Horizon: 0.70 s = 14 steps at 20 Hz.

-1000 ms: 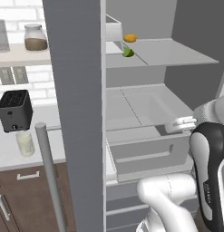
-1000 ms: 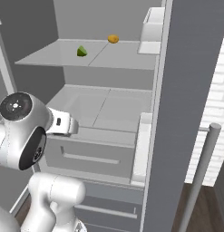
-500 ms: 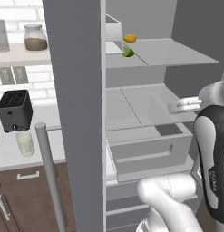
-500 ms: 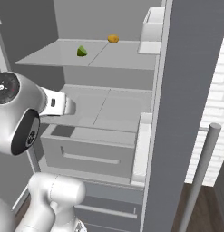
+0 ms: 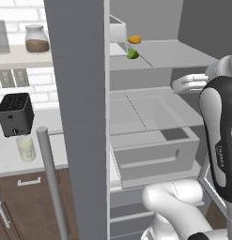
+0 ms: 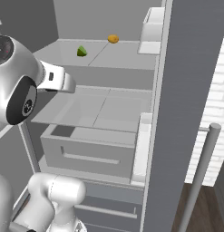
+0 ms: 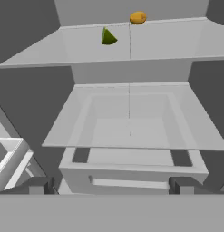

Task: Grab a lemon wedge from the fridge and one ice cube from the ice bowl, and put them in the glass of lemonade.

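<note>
The fridge (image 5: 80,117) stands with its door swung open. On its upper shelf (image 7: 168,41) lies the lemon wedge (image 7: 138,17), a small green piece nearer the front, also visible in both base views (image 5: 135,39) (image 6: 113,39). My gripper (image 7: 111,186) is open and empty, below and in front of that shelf, facing into the fridge. The glass of lemonade (image 5: 26,148) sits on the counter left of the fridge, in front of the black toaster (image 5: 15,114). The ice bowl is out of view.
A yellow-orange fruit lies on the same shelf, farther back and to the right of the lemon wedge. A pulled-out drawer (image 5: 155,154) juts forward under a glass shelf (image 7: 131,118). The door's long bar handle (image 5: 51,183) stands at the left, and door bins (image 6: 152,27) at the right.
The arm has lifted the hand from drawer height up toward the upper shelf. The gripper stays open and nothing in the fridge has moved.
</note>
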### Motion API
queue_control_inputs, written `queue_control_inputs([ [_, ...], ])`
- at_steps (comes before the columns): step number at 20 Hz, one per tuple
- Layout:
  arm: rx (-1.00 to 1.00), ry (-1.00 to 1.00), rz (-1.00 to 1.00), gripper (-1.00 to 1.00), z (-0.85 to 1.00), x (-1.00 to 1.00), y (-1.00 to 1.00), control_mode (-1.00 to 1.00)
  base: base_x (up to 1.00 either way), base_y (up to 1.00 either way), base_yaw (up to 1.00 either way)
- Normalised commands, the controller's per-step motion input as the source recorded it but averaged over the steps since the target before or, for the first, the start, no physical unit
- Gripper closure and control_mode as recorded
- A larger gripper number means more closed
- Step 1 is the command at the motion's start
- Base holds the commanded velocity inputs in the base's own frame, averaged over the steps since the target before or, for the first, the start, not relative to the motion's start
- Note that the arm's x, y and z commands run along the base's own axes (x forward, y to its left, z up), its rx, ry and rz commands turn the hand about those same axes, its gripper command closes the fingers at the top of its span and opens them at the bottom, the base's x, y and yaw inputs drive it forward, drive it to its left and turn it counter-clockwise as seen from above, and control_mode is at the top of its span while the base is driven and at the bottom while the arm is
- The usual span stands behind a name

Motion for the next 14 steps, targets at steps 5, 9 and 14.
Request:
queue_control_inputs([
  [5, 0.01, -0.12, 0.0, -1.0, 0.02, 0.29, 0.02, -1.0, 0.0, 0.0, 0.0],
  [9, 0.0, -0.19, 0.0, -1.0, 0.06, 0.28, 0.07, -1.0, 0.0, 0.0, 0.0],
  [14, 0.0, -0.1, 0.02, -1.0, 0.13, 0.2, 0.09, -1.0, 0.0, 0.0, 0.0],
])
